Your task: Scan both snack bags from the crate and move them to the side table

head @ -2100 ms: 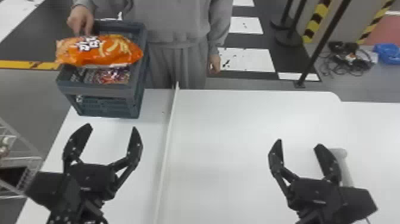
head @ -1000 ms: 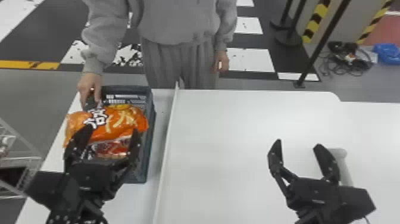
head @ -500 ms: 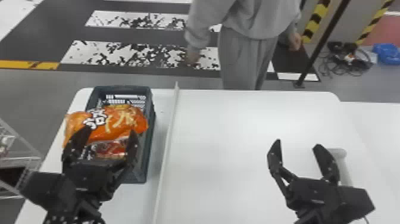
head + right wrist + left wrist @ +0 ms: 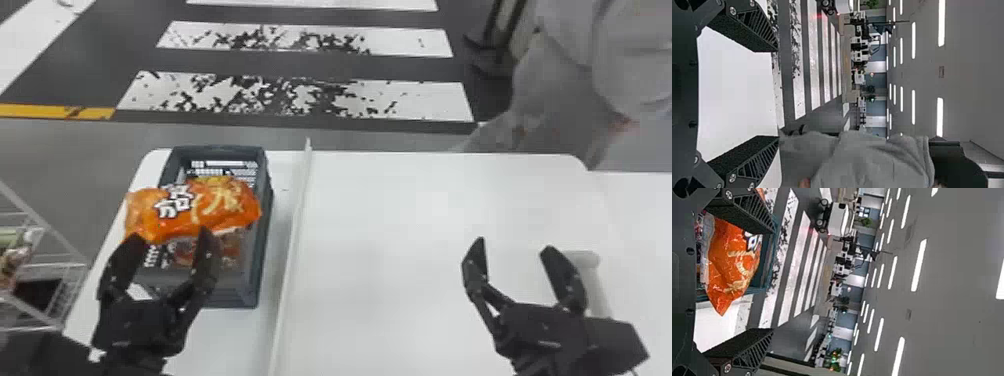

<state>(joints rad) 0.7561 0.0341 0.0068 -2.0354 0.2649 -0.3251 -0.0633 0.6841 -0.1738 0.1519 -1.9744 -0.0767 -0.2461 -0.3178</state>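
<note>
dark-grey crate (image 4: 265, 240) — orange snack bag (image 4: 220, 210) atop, another bag (image 4: 231, 250) beneath

Bright indoor light, ceiling strips (image 4: 918, 265) glowing white

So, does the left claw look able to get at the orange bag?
Likely yes: the left claw is open and seems close to the orange bag, which lies uppermost in the crate, nothing on top.
</note>
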